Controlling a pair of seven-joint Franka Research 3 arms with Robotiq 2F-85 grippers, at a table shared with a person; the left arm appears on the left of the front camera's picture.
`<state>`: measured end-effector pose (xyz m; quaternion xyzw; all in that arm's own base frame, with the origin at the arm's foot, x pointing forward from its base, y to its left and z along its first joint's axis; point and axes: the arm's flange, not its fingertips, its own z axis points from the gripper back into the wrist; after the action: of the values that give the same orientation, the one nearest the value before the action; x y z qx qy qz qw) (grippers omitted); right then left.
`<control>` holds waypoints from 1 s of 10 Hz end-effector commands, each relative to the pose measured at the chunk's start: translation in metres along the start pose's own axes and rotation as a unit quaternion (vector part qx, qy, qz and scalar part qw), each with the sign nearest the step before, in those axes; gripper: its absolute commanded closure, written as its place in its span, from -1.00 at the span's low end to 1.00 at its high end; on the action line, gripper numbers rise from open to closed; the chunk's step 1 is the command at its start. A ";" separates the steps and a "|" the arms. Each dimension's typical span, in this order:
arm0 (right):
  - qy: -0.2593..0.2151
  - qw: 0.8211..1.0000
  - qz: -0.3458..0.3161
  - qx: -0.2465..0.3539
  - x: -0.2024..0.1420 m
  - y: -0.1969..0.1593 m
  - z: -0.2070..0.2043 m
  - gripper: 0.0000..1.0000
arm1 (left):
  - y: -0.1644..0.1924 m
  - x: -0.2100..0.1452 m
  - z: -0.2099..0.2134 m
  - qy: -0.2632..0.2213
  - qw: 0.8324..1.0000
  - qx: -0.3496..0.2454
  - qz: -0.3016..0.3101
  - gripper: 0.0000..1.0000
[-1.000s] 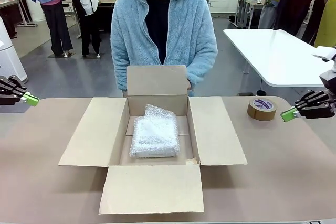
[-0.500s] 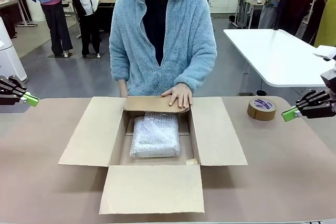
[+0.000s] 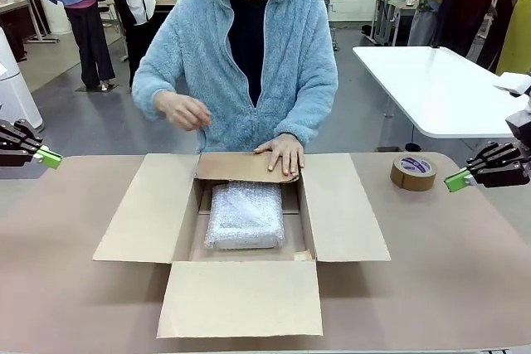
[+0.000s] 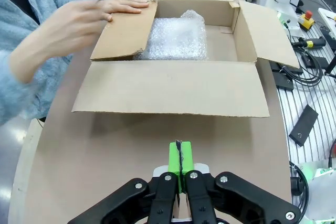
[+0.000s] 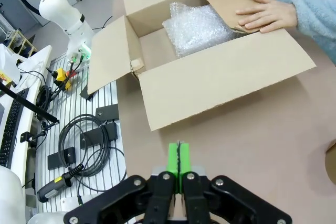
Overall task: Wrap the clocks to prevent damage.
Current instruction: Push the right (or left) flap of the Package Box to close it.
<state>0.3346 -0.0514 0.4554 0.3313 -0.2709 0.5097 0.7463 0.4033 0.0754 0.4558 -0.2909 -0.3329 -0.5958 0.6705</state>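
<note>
Two grippers sit with pads pressed together: the left gripper (image 3: 48, 157) at the table's left edge, the right gripper (image 3: 455, 179) right of the tape roll (image 3: 414, 172). The clocks (image 3: 245, 215), one bubble-wrap bundle, lie inside the open cardboard box (image 3: 241, 298); a person's hand (image 3: 282, 153) rests on its folded far flap.

The far flap (image 3: 241, 167) hides the far end of the bubble-wrap bundle (image 3: 245, 217); its contents cannot be made out. Print on the tape roll (image 3: 414, 172) is too small to read.
</note>
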 end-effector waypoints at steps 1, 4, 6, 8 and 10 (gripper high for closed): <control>-0.006 1.000 0.001 0.002 0.000 0.001 0.000 0.98 | -0.003 0.000 0.001 0.001 1.000 0.001 -0.003 0.99; -0.006 1.000 0.001 0.002 0.000 0.001 0.000 0.98 | -0.003 0.000 0.001 0.001 1.000 0.001 -0.003 0.99; -0.006 1.000 0.001 0.002 0.000 0.001 0.000 0.98 | -0.003 0.000 0.001 0.001 1.000 0.001 -0.003 0.99; -0.006 1.000 0.001 0.002 0.000 0.001 0.000 0.98 | -0.003 0.000 0.001 0.001 1.000 0.001 -0.003 0.99; -0.006 1.000 0.001 0.002 0.000 0.001 0.000 0.98 | -0.003 0.000 0.001 0.001 1.000 0.001 -0.003 0.99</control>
<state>0.3345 -0.0512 0.4554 0.3314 -0.2707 0.5099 0.7463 0.4033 0.0755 0.4558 -0.2909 -0.3329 -0.5957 0.6706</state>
